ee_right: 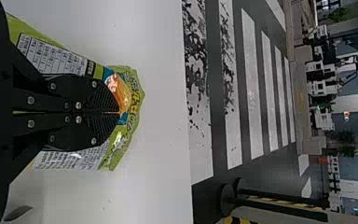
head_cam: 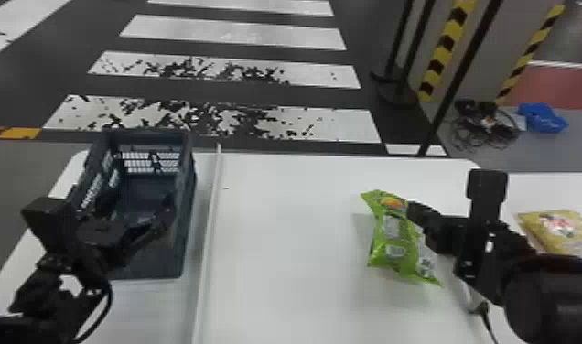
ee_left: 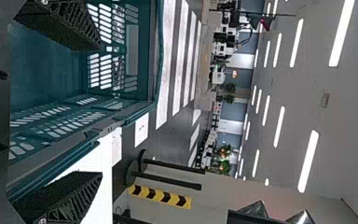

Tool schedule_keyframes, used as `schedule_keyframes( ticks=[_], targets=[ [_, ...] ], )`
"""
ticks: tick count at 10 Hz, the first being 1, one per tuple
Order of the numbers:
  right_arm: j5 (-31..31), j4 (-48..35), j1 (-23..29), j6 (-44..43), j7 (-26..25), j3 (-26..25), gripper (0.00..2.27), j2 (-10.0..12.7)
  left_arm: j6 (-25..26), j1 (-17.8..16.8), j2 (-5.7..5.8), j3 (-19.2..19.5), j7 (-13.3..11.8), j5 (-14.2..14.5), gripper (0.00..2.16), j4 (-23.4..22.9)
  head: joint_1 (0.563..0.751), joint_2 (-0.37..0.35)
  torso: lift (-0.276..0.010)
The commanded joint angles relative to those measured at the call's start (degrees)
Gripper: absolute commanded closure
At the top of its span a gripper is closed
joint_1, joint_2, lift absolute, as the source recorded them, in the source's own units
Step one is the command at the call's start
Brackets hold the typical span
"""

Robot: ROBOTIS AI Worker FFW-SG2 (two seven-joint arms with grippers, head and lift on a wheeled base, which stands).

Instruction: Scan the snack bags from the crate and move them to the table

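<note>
Dark blue-grey plastic crate [head_cam: 187,228], openwork in its upper walls, on the robot's left part of the white table [head_cam: 299,297]. A pale strip [head_cam: 211,219] runs along the tabletop just beside it, between the crate and the green snack bag [head_cam: 397,247].

Left gripper [head_cam: 138,201]: over the crate. Pincer released, its two ribbed fingers spread well apart; in the left wrist view a crate side wall shows between them.

Right gripper [head_cam: 411,211]: pincer clenched on the green snack bag, gripping its printed back; the fingers meet side by side in the right wrist view, and the bag's end with an orange picture juts past their tips. Bag held tilted over the table, white label panels toward the head camera. Contact of its lower end with the tabletop: cannot tell.

Yellow snack bag [head_cam: 557,231]: lying on a white surface at the robot's far right, beyond the right gripper.

Floor past the table: white crosswalk stripes [head_cam: 239,32], black stanchions, a blue bin [head_cam: 541,118] near a heap of dark cables [head_cam: 484,126].
</note>
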Motion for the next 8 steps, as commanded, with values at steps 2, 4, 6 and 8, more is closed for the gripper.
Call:
schedule_keyframes(
  ticks=[2,4,6,8],
  targets=[
    [1.1,0.3,1.0,-1.4,0.0,2.0,2.24,0.3,-0.3,0.3,-0.01,0.1,-0.1,0.0,0.03,0.0,0.695,-0.077,-0.095],
    [1.9,2.1,1.1,-3.3,0.7,2.6,2.24,0.3,-0.8,0.9,-0.01,0.2,-0.1,0.0,0.03,-0.2,0.695,-0.066,-0.095],
    [3.0,5.3,1.4,-6.1,2.4,3.5,2.24,0.3,-1.3,1.2,0.08,0.3,-0.1,0.0,0.03,-0.2,0.695,-0.063,-0.095],
    [4.2,5.9,2.6,-7.6,3.1,4.4,2.24,0.3,-1.7,1.3,-0.01,0.3,-0.1,0.0,0.03,-0.2,0.695,-0.055,-0.095]
  ],
)
